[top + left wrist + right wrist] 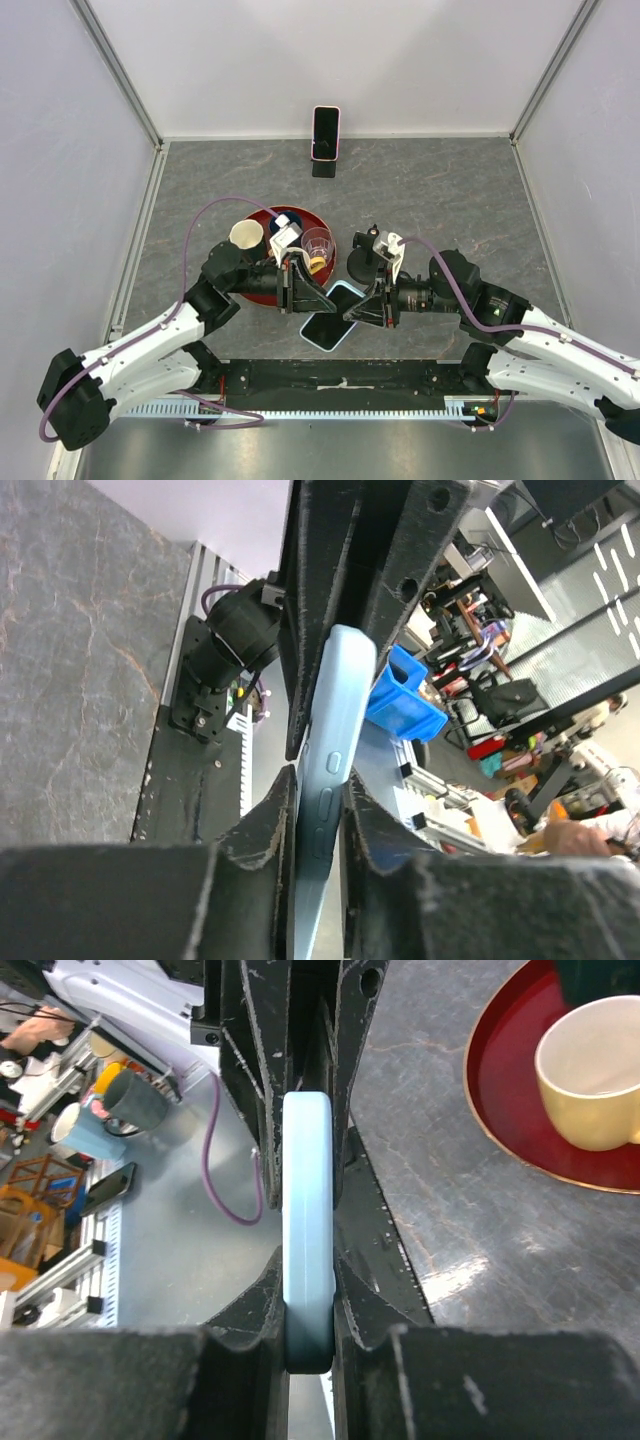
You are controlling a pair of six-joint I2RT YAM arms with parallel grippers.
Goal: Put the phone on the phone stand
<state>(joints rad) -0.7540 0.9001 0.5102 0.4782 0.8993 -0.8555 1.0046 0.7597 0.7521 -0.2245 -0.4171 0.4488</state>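
Observation:
A light-blue phone (331, 329) with a dark screen is held tilted above the table's near middle, between both grippers. My left gripper (310, 297) is shut on its left edge, and my right gripper (368, 305) is shut on its right edge. In the left wrist view the phone's side with its buttons (335, 770) sits pinched between my fingers (318, 810). In the right wrist view its pale edge (307, 1210) is clamped between both pads (308, 1290). A small black stand (323, 169) at the back wall holds a pink-cased phone (325, 132).
A red round tray (305, 215) lies left of centre with a cream cup (246, 236) and a clear plastic cup (318, 243); the tray (500, 1090) and the cream cup (595, 1070) also show in the right wrist view. A black round object (360, 262) stands right of the tray.

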